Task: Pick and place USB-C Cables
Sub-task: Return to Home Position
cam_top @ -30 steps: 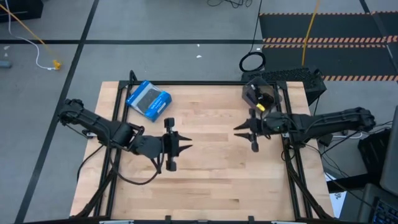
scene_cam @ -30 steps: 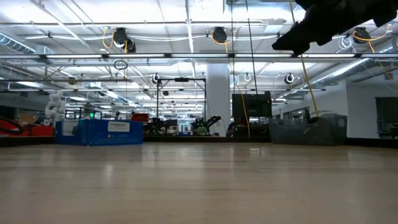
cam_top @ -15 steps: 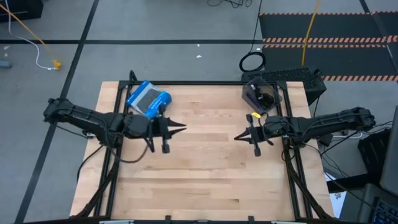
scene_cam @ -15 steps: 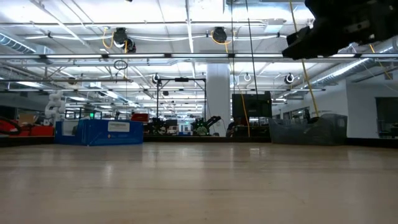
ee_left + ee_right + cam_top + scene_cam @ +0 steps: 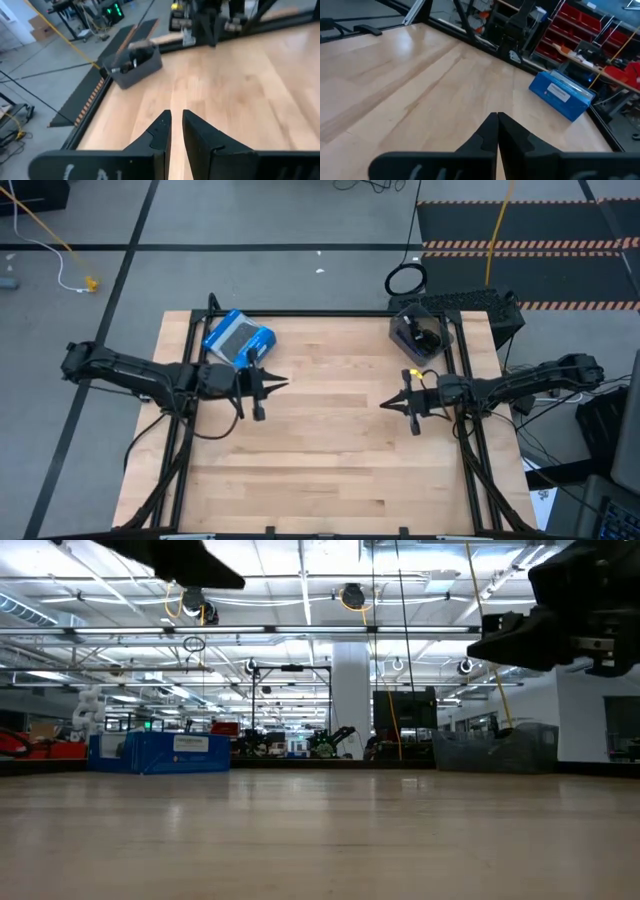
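- High view: overhead, straight down, far off; takes in the whole table (image 5: 330, 480) and both arms.
- Low view: tabletop height, level across the wood into the hall.
- Left wrist: close behind its own fingers (image 5: 200, 137); grey bin (image 5: 141, 71) ahead of the fingertips, shared with the high view.
- Right wrist: close behind its own fingers (image 5: 482, 137); blue box (image 5: 561, 95) ahead of the fingertips, shared with the high view.

This is a big open robotics workshop hall. A wooden desk (image 5: 330, 460) stands on a grey concrete floor (image 5: 250, 220) beside black mats edged in hazard stripes (image 5: 540, 245). Beyond it are an exposed ceiling with strip lights (image 5: 300, 580) (cable reels (image 5: 195, 600) hang there), a white column (image 5: 350, 700) and shelves of red bins (image 5: 560, 25).
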